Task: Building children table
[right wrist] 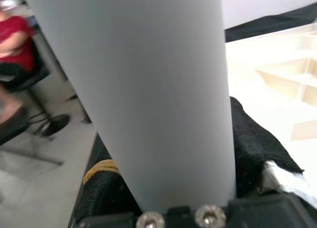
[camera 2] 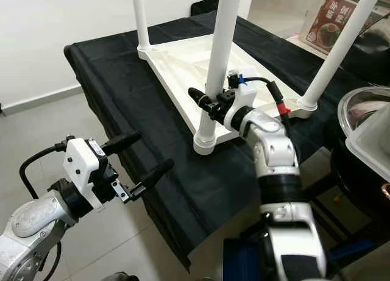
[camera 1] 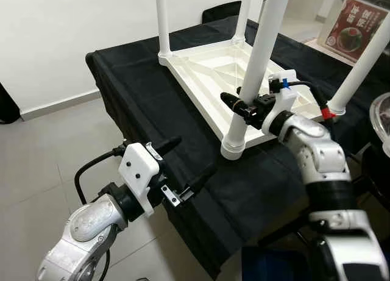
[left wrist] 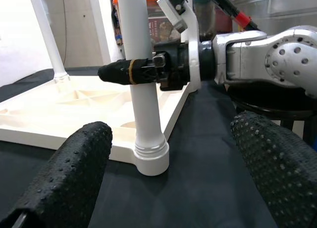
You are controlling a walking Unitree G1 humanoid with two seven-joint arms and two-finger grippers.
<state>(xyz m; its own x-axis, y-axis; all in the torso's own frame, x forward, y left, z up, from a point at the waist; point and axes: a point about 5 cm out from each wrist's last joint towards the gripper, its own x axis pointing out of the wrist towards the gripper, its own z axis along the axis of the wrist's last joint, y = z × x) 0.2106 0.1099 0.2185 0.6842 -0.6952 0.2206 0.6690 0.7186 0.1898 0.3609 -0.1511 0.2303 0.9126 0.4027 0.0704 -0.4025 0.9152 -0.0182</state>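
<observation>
Black cloth (camera 1: 152, 104); right tool (left wrist: 130, 72) clamps leg (left wrist: 141, 79) (yellow band (right wrist: 99, 171)).

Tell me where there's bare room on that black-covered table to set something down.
Free: the black cloth between the upturned tabletop and the table's left edge, and the near corner strip before the near leg. Crowded: around that leg, where the right gripper clamps it. The left gripper hovers open off the near edge.
</observation>
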